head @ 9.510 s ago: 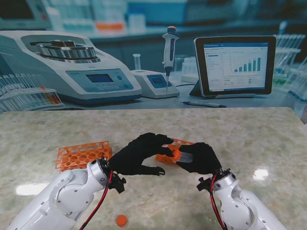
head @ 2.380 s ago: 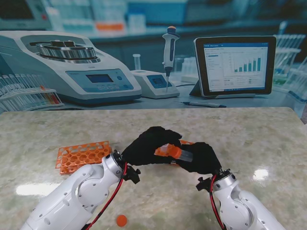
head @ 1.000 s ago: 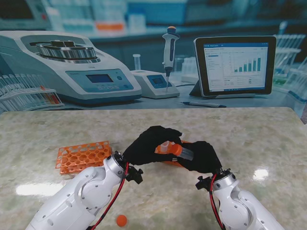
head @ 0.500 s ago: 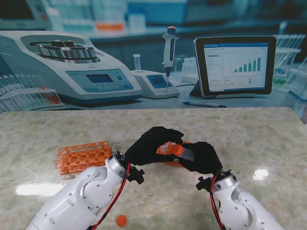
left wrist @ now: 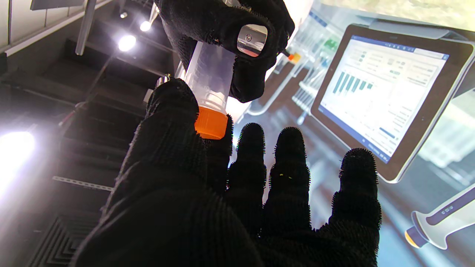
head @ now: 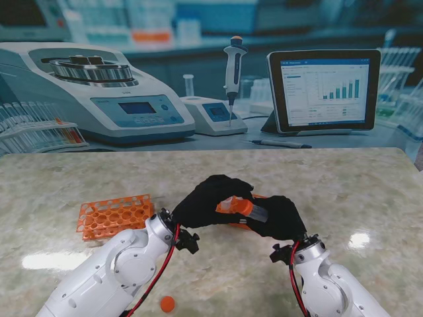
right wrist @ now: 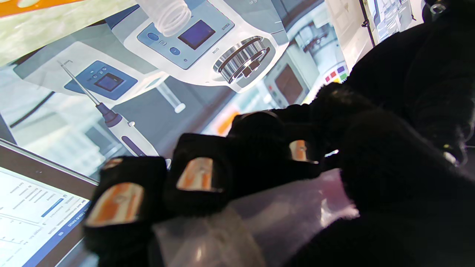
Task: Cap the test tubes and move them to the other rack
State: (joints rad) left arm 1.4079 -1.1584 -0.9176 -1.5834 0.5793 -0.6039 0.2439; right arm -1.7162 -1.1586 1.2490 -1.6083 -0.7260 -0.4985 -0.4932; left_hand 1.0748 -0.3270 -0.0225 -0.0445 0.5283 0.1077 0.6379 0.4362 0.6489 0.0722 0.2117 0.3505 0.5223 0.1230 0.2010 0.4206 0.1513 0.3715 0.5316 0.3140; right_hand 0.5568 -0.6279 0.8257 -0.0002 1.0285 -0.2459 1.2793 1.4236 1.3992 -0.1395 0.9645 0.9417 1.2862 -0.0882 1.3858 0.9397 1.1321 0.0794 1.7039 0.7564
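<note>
Both black-gloved hands meet over the middle of the table. My right hand (head: pixel 276 216) is shut around a clear test tube (head: pixel 254 212), held nearly level and pointing toward my left. An orange cap (head: pixel 239 207) sits on the tube's end. My left hand (head: pixel 210 199) is part open at that cap (left wrist: pixel 210 124), the thumb beside it, the fingers spread. In the left wrist view the tube (left wrist: pixel 209 74) runs from the cap into my right hand (left wrist: pixel 222 26). The right wrist view shows the tube body (right wrist: pixel 267 215) under my right hand's fingers (right wrist: pixel 196 174).
An orange rack (head: pixel 114 215) lies on the table to my left. A second orange rack (head: pixel 256 196) is mostly hidden behind the hands; an open tube (right wrist: pixel 169 15) stands in it. A loose orange cap (head: pixel 168 304) lies nearer to me. Lab-bench backdrop behind.
Since 9.5 s ago my left hand has moved to the tube's capped end and its arm has swung inward. Over the last second both hands hold nearly still.
</note>
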